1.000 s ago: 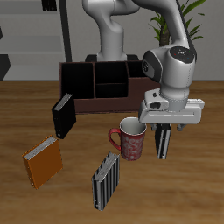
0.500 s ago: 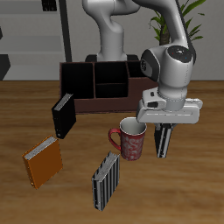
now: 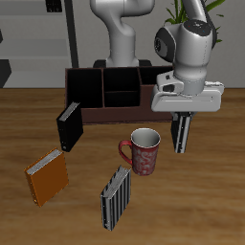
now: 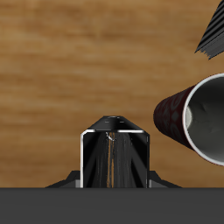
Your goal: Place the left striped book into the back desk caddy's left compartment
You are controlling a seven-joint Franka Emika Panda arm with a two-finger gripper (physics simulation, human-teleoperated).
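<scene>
My gripper (image 3: pixel 182 118) is shut on the top edge of the left striped book (image 3: pixel 180 136), a thin black book with narrow white stripes. It hangs upright above the table beside the mug. In the wrist view the book's top (image 4: pixel 114 156) sits clamped between my fingers. The back desk caddy (image 3: pixel 117 117) is a long dark-brown organiser farther back, behind the mug. Its left compartment (image 3: pixel 84 88) is the end section nearest my gripper.
A red patterned mug (image 3: pixel 144 151) (image 4: pixel 198 114) stands close beside the held book. A paler grey-and-white striped book (image 3: pixel 116 198) (image 4: pixel 213 33) stands near the table's front edge. A plain black book (image 3: pixel 69 125) and an orange book (image 3: pixel 47 177) lean in front of the caddy.
My gripper has risen with the striped book, lifting its lower edge off the table. The other objects have stayed put.
</scene>
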